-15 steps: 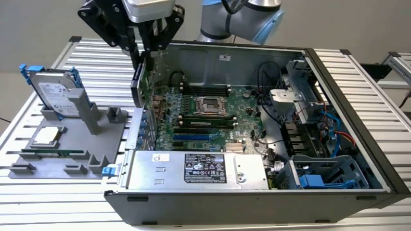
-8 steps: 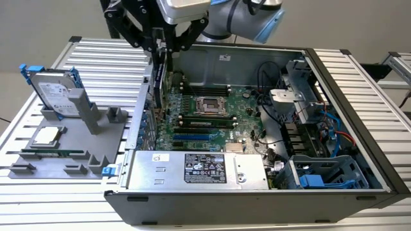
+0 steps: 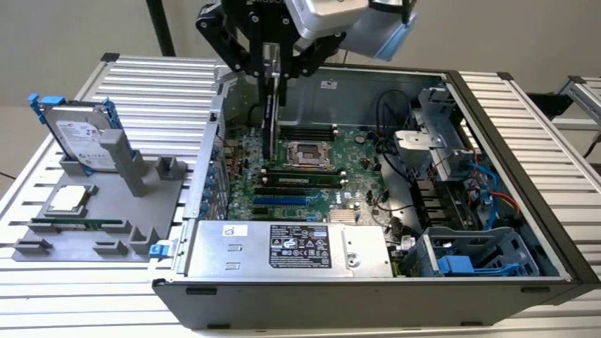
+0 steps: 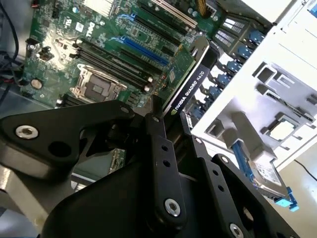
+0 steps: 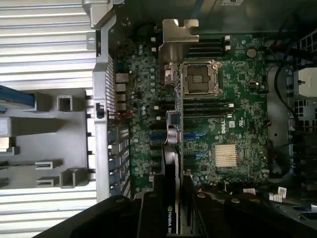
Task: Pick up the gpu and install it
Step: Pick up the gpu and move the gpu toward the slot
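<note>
With your gripper clamped on the gpu, which hangs on edge over the motherboard at nine o'clock of the CPU socket in the exterior view, you'd best keep it plumb, steady and off the case wall.

Green motherboard with black and blue slots, black pincer above the motherboard, black gpu with a green board face and white lettering, silver hard drive with blue rails well apart from the motherboard, silver ribbed counter
</note>
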You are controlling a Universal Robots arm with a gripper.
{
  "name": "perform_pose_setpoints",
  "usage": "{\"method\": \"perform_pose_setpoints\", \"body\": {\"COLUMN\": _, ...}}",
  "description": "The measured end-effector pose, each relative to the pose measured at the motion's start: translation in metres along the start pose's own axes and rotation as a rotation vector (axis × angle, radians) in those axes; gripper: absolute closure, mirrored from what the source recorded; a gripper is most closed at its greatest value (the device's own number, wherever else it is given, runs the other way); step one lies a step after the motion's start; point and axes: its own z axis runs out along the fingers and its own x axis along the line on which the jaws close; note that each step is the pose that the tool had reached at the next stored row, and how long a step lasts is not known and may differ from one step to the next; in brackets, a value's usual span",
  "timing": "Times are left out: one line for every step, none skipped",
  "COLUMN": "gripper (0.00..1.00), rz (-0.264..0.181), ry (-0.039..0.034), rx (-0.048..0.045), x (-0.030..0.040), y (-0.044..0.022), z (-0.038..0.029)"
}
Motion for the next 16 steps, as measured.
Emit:
{"method": "perform_pose_setpoints", "body": {"gripper": 1.0, "rz": 0.0, "ry": 0.0003, "rx": 0.0, "x": -0.0045, "y": 0.0001, "z": 0.0001}}
{"method": "perform_pose_setpoints", "body": {"gripper": 1.0, "rz": 0.0, "ry": 0.0005, "rx": 0.0, "x": -0.0087, "y": 0.0003, "z": 0.0002}}
{"method": "perform_pose_setpoints", "body": {"gripper": 1.0, "rz": 0.0, "ry": 0.0008, "rx": 0.0001, "x": -0.0135, "y": 0.0004, "z": 0.0003}}
{"method": "perform_pose_setpoints", "body": {"gripper": 1.0, "rz": 0.0, "ry": 0.0011, "rx": 0.0001, "x": -0.018, "y": 0.0006, "z": 0.0005}}
{"method": "perform_pose_setpoints", "body": {"gripper": 1.0, "rz": 0.0, "ry": 0.0014, "rx": 0.0, "x": -0.0228, "y": 0.0007, "z": 0.0006}}
{"method": "perform_pose_setpoints", "body": {"gripper": 1.0, "rz": 0.0, "ry": 0.0017, "rx": 0.0002, "x": -0.0271, "y": 0.0009, "z": 0.0007}}
{"method": "perform_pose_setpoints", "body": {"gripper": 1.0, "rz": 0.0, "ry": 0.002, "rx": 0.0001, "x": -0.0317, "y": 0.0011, "z": 0.0008}}
{"method": "perform_pose_setpoints", "body": {"gripper": 1.0, "rz": 0.0, "ry": 0.0024, "rx": 0.0001, "x": -0.0361, "y": 0.0012, "z": 0.001}}
{"method": "perform_pose_setpoints", "body": {"gripper": 1.0, "rz": -0.001, "ry": 0.0027, "rx": 0.0002, "x": -0.0407, "y": 0.0014, "z": 0.0011}}
{"method": "perform_pose_setpoints", "body": {"gripper": 1.0, "rz": -0.001, "ry": 0.003, "rx": 0.0002, "x": -0.0452, "y": 0.0016, "z": 0.0012}}
{"method": "perform_pose_setpoints", "body": {"gripper": 1.0, "rz": -0.001, "ry": 0.0033, "rx": 0.0001, "x": -0.0499, "y": 0.0017, "z": 0.0014}}
{"method": "perform_pose_setpoints", "body": {"gripper": 1.0, "rz": -0.001, "ry": 0.0036, "rx": 0.0002, "x": -0.0543, "y": 0.0019, "z": 0.0015}}
{"method": "perform_pose_setpoints", "body": {"gripper": 1.0, "rz": -0.001, "ry": 0.0039, "rx": 0.0002, "x": -0.0588, "y": 0.002, "z": 0.0017}}
{"method": "perform_pose_setpoints", "body": {"gripper": 1.0, "rz": -0.001, "ry": 0.0043, "rx": 0.0002, "x": -0.0635, "y": 0.0022, "z": 0.0018}}
{"method": "perform_pose_setpoints", "body": {"gripper": 1.0, "rz": -0.001, "ry": 0.0047, "rx": 0.0002, "x": -0.068, "y": 0.0024, "z": 0.0019}}
{"method": "perform_pose_setpoints", "body": {"gripper": 1.0, "rz": -0.001, "ry": 0.005, "rx": 0.0003, "x": -0.0727, "y": 0.0025, "z": 0.002}}
